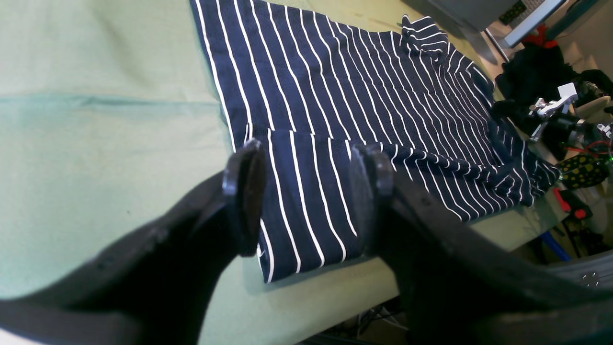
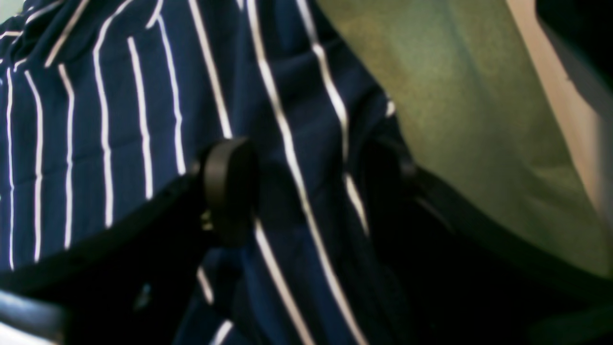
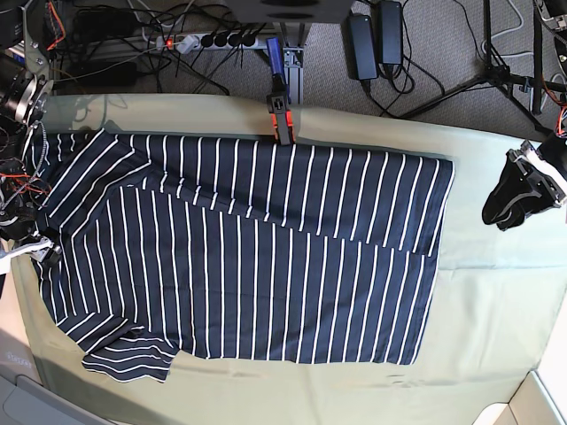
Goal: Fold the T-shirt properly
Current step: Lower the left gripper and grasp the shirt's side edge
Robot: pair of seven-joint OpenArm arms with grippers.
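On the base view's left, the right gripper (image 2: pixel 306 187) sits at the sleeve-and-shoulder end of the T-shirt (image 3: pixel 266 248). Its wrist view shows the jaws standing wide with striped fabric running between the pads (image 2: pixel 229 189). The cloth looks loose there, not pinched, so the gripper reads as released.

The T-shirt lies spread lengthwise on the pale green cloth (image 3: pixel 496 319), its far edge just below an orange clamp (image 3: pixel 281 115). A layer along that far side appears to be turned in over the body, ending in a slanting edge. The near sleeve (image 3: pixel 128 359) is rumpled and sticks out at the front left corner.

On the right, the left gripper (image 3: pixel 523 190) hangs above bare green cloth, apart from the hem, fingers spread and holding nothing.

The work seems to be early, between folds. The next move likely calls for the right jaws to close on the fabric between them, and for the left gripper to come down to the hem, so both ends lift together
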